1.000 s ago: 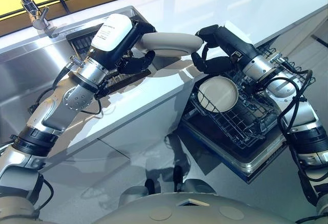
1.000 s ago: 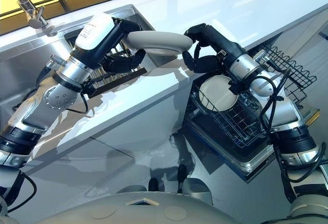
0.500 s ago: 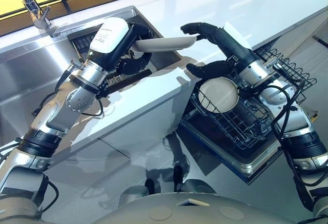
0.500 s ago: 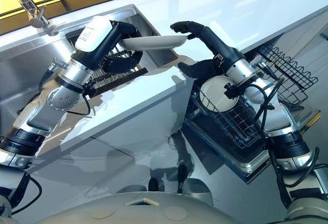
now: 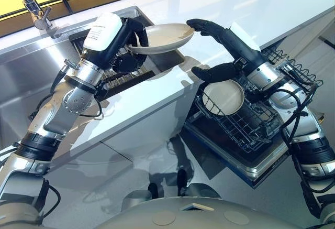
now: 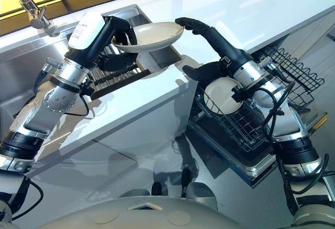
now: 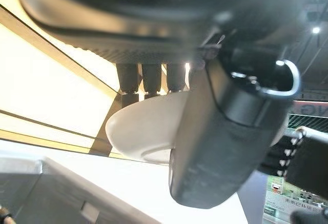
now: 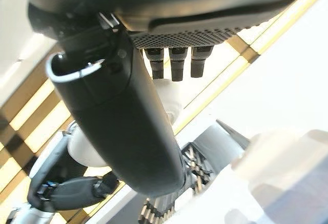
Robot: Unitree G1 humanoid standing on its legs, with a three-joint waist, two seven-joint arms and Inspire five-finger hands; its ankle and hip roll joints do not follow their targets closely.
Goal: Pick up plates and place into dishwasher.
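A shallow white plate hangs tilted above the sink's right end, its left rim pinched by my left hand; the left wrist view has the thumb lying across the plate. My right hand is open at the plate's right side, its straight fingers reaching to the rim and its thumb spread well below. A second white plate stands in the wire rack of the open dishwasher, just under the right hand.
The white counter runs between the steel sink on the left and the pulled-out dishwasher on the right. A dark drying rack lies in the sink under the left hand. The faucet stands at the far left.
My right hand's curled fingers let go of the plate's right edge and straightened. The left hand has tilted the plate, moving it only a little.
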